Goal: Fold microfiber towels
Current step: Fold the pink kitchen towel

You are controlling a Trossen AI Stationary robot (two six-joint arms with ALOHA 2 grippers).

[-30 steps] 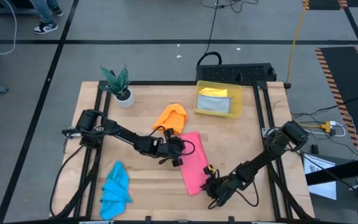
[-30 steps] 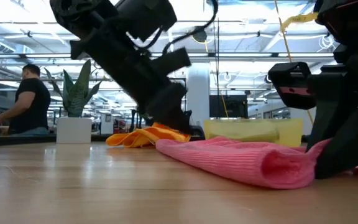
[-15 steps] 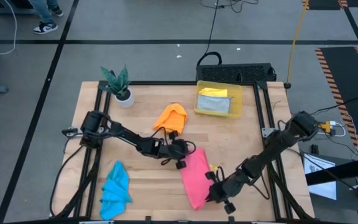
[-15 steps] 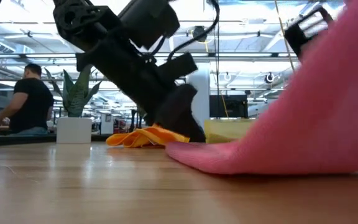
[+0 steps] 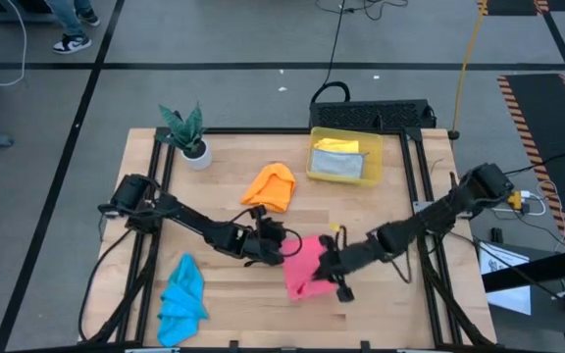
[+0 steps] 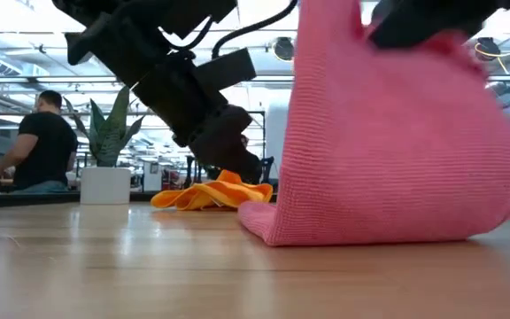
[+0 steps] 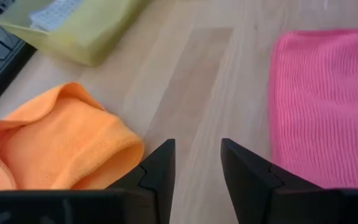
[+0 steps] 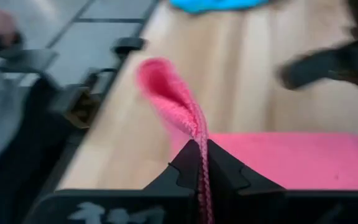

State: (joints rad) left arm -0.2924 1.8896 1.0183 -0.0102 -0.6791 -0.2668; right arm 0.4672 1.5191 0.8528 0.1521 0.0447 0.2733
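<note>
On the wooden worktop, the right gripper had its fingers clamped on an edge of the pink towel, lifted and doubled over itself just below centre. In the low view that towel rose as a tall fold with its lower part on the wood. The left gripper sat at the towel's nine o'clock edge, fingers apart and holding nothing. The orange towel lay crumpled at twelve o'clock of the pink one, and the blue towel at eight o'clock. The yellow bin at one o'clock held folded cloths.
</note>
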